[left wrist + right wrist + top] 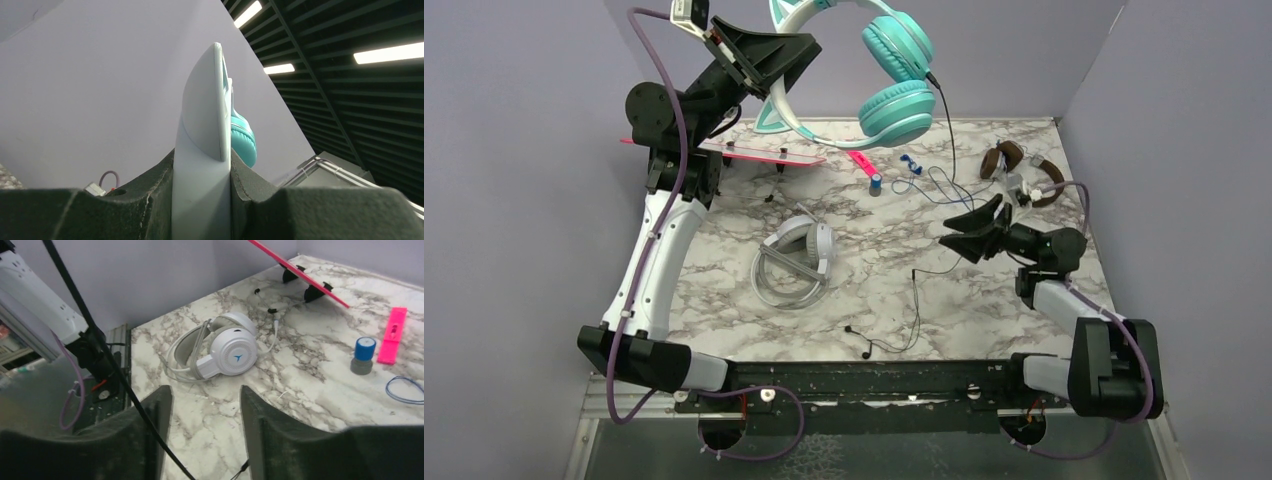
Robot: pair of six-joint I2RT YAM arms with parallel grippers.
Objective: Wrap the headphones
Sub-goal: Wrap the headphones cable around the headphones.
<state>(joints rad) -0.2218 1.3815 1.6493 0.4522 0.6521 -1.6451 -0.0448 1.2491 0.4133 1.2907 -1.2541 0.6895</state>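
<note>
My left gripper [769, 62] is raised high at the back left, shut on the white headband [202, 150] of the teal cat-ear headphones [894, 80], which hang in the air; one teal cup [243, 140] shows behind the band. Their black cord [916, 300] drops to the table and ends near the front edge. My right gripper [965, 228] hovers low at the right, open, and the cord [125, 385] crosses in front of its left finger and runs down between the jaws. The white-grey headphones [799, 255] [230, 352] lie mid-table. The brown headphones [1024, 170] lie at the back right.
A pink strip on black stands [724, 150] sits at the back left. A pink clip [861, 162], a blue-capped cylinder [876, 183] [365, 352] and a thin blue wire loop [909, 165] [402, 390] lie at the back centre. Purple walls enclose three sides.
</note>
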